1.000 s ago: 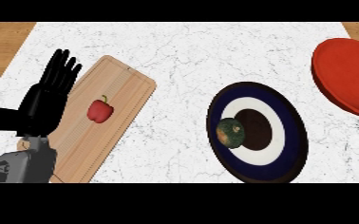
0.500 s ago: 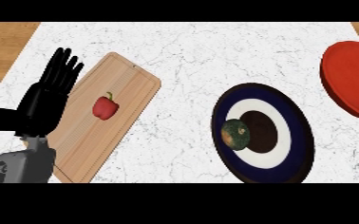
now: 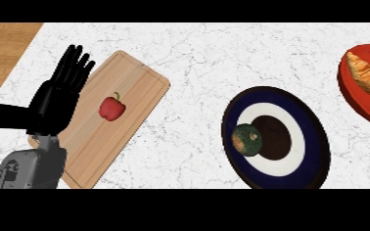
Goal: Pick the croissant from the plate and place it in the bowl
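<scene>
The croissant [image 3: 357, 68] lies far right of your left hand [image 3: 57, 95], which rests with fingers straight. It looks light and flaky. Grasp it across the middle.

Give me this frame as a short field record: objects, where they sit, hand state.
left hand: open, fingers up, resting at view's left edge
right hand: not in view
cutting board: left, under a red pepper
dark-rimmed dish: centre-right, holds a green round item
red dish: cut off at right edge, holds the croissant
counter: white marble
</scene>
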Available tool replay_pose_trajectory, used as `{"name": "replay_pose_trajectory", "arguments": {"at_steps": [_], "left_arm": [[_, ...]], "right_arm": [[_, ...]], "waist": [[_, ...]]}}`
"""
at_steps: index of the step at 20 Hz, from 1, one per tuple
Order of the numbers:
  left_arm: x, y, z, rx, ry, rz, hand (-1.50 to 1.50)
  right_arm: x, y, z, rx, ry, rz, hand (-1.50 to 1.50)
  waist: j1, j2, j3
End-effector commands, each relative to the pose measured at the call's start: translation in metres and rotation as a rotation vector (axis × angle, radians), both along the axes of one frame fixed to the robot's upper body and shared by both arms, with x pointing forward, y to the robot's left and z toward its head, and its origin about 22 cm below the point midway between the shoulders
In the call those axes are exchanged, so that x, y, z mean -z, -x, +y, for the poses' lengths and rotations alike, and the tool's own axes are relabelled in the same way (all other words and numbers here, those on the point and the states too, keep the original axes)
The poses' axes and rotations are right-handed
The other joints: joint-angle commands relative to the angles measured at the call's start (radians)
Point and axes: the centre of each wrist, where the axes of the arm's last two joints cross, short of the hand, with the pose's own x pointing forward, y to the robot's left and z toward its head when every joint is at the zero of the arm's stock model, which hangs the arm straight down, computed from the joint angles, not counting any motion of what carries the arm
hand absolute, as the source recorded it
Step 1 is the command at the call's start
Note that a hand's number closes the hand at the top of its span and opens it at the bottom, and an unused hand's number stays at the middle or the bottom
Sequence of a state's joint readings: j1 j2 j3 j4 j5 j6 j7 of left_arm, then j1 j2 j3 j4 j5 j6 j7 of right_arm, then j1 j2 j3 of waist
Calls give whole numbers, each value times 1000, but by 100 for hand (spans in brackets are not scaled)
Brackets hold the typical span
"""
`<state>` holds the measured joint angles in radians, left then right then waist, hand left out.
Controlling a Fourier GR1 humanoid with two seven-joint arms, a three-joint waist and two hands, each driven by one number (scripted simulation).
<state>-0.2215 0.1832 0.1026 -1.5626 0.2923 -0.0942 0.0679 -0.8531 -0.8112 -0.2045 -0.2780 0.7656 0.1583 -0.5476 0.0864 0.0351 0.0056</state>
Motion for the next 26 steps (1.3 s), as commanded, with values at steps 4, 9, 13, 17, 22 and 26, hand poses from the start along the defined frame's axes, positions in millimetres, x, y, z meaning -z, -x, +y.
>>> {"name": "replay_pose_trajectory", "arguments": {"at_steps": [4,9,13,17,22,26], "left_arm": [[3,4,4,-3,5,9,0],[-4,1,0,-16,12,-15,0],[1,7,5,-11,6,-3,0],[2,3,0,-14,6,-12,0],[-4,2,2,-6,8,-17,0],[2,8,7,-34,18,-9,0]], "right_arm": [[14,1,1,-121,-203,-28,-150],[-1,-8,3,-84,-563,-192,-150],[-22,16,-31,-16,-727,-281,-150],[-31,33,-51,70,-741,-305,-150],[-48,66,-82,135,-770,-338,-150],[-41,94,-101,158,-769,-307,-150]], "waist": [[0,1,3],[-6,-1,4],[-14,-3,3],[-16,8,4],[-20,9,7],[-27,10,10]]}}
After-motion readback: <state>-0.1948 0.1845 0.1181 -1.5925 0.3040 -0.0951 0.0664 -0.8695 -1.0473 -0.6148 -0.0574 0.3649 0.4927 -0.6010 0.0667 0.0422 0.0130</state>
